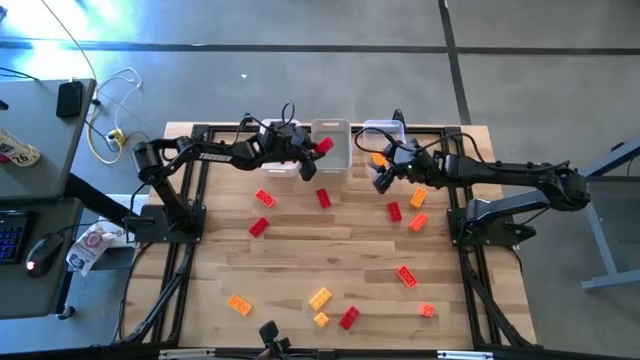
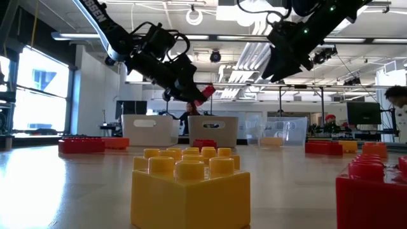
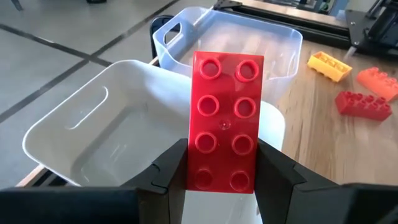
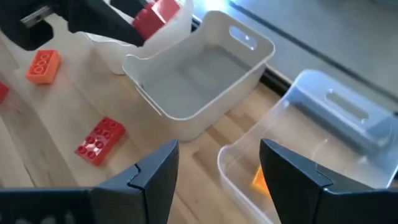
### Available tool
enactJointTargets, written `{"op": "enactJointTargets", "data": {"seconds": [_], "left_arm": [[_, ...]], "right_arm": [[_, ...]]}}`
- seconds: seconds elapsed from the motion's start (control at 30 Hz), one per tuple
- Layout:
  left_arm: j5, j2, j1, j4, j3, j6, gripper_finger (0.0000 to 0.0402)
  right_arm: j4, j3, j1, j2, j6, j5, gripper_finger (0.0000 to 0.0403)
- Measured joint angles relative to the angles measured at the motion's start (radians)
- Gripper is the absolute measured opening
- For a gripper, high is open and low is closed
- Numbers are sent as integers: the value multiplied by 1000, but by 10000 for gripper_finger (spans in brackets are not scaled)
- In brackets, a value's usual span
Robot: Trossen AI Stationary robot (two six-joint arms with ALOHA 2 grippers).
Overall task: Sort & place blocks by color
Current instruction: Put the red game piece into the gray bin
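My left gripper (image 1: 314,158) is shut on a red eight-stud block (image 3: 224,118) and hangs over the near left edge of the middle white bin (image 1: 332,143). The same block (image 2: 205,93) shows tilted in the low view. My right gripper (image 4: 217,163) stands open with nothing between its fingers. It hovers over the near edge of the clear bin (image 4: 323,130), where an orange block (image 4: 261,180) lies on the bottom. A third, white bin (image 2: 151,129) stands to the left, mostly hidden under my left arm in the high view. My left gripper pinches the red block's two long sides (image 3: 198,171) between its two fingers (image 3: 166,171), near the end closest to the wrist. The fingers slant down from the table's left and lie along the block. The block sticks out past the fingertips, lifted clear above the white bin (image 3: 99,137).
Loose blocks lie across the table: red ones (image 1: 323,198) (image 1: 259,227) (image 1: 394,211), orange ones (image 1: 418,197) (image 1: 417,222), and several more near the front edge (image 1: 320,297). A yellow block (image 2: 191,187) stands close before the low camera. People show in the room behind.
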Motion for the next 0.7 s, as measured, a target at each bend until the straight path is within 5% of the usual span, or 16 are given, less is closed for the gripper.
{"op": "enactJointTargets", "data": {"seconds": [0.43,0.7], "left_arm": [[0,0,5,0,0,0,134],[44,0,5,-18,0,-27,134]], "right_arm": [[-197,0,31,0,335,19,211],[-216,0,75,0,371,82,211]]}}
